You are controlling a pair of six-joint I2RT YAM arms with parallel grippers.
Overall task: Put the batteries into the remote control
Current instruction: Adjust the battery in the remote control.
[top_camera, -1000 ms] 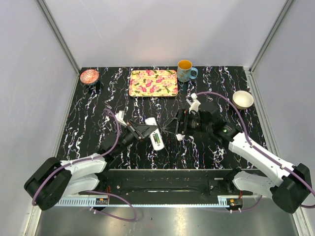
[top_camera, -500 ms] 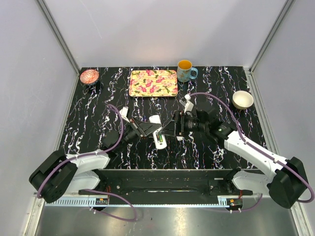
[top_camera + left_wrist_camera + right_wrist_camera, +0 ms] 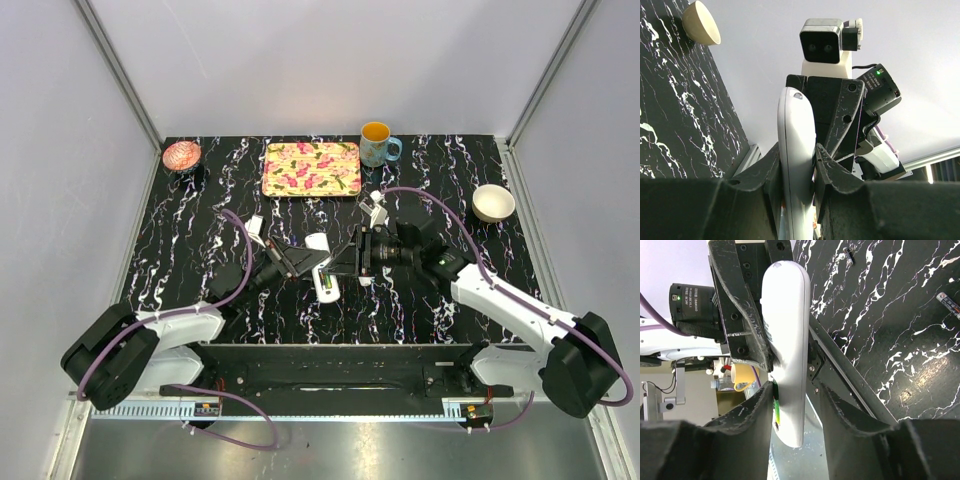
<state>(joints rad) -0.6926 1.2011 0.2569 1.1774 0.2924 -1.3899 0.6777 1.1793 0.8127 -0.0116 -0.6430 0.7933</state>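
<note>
My left gripper [image 3: 306, 262] is shut on the white remote control [image 3: 320, 268] and holds it above the table's middle. In the left wrist view the remote [image 3: 796, 130] stands clamped edge-on between my jaws [image 3: 796, 157]. A greenish battery [image 3: 325, 288] sits in the remote's open back and also shows in the right wrist view [image 3: 775, 402]. My right gripper [image 3: 342, 264] is open and straddles the remote's [image 3: 788, 330] lower end [image 3: 792, 397]. One finger is at the battery and the other stands clear. A reddish battery [image 3: 950, 303] lies on the table.
A flowered tray [image 3: 311, 168], an orange-filled blue mug [image 3: 377, 143] and a pink bowl [image 3: 181, 155] stand along the back. A white bowl [image 3: 493, 202] sits at the right and shows in the left wrist view [image 3: 700, 22]. A metal rail runs along the near edge.
My right gripper has moved left until its fingers are around the remote. My left gripper has shifted slightly right and back with the remote still in it.
</note>
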